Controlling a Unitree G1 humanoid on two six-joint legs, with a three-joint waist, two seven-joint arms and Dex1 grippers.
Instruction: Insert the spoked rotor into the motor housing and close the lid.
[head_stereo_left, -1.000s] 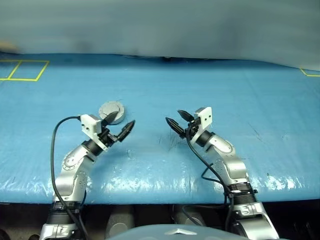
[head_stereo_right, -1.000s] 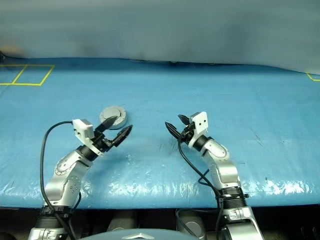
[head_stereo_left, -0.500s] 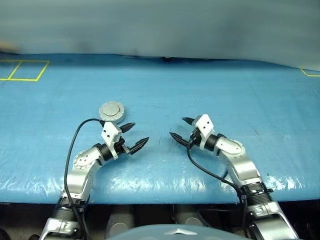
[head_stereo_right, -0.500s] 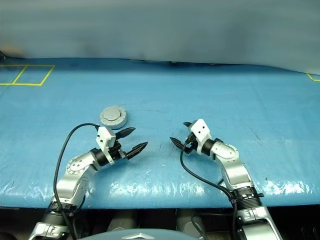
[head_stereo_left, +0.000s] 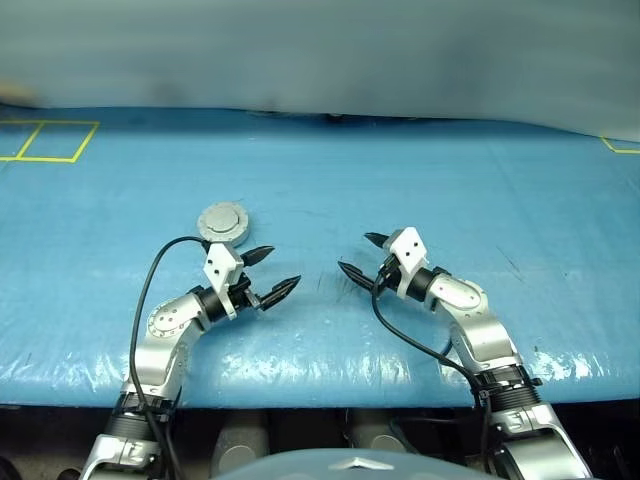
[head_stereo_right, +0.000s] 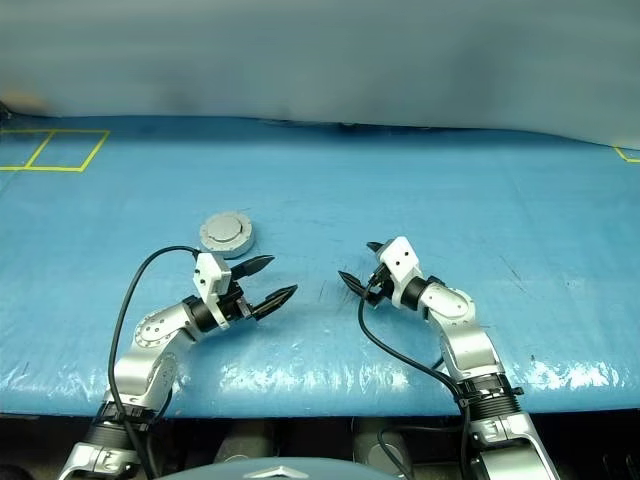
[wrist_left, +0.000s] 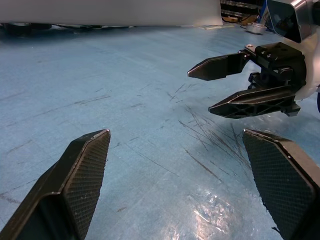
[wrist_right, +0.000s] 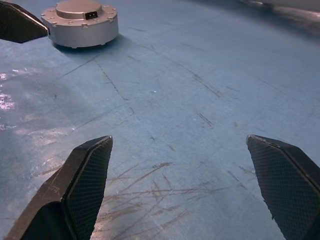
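Both grippers stand spread wide and empty, low over the blue table (head_stereo_left: 420, 160). Left gripper (head_stereo_left: 267, 272) points toward the right one, right gripper (head_stereo_left: 362, 255) points back at it, tips well apart with bare scratched surface between. Beyond the left gripper, near its upper finger but not touching, sits the motor housing (head_stereo_left: 224, 222), lid (head_stereo_left: 224, 217) shut on top, plain grey face with its raised circle upward. Being round and flat, it has no long axis; it lies level. Head views show it from above; the right wrist view shows its side wall (wrist_right: 80, 34), a ring of small bolts and 1 dark mark on the cap. Left wrist view shows the right gripper's 2 fingers (wrist_left: 220, 65) side-on.
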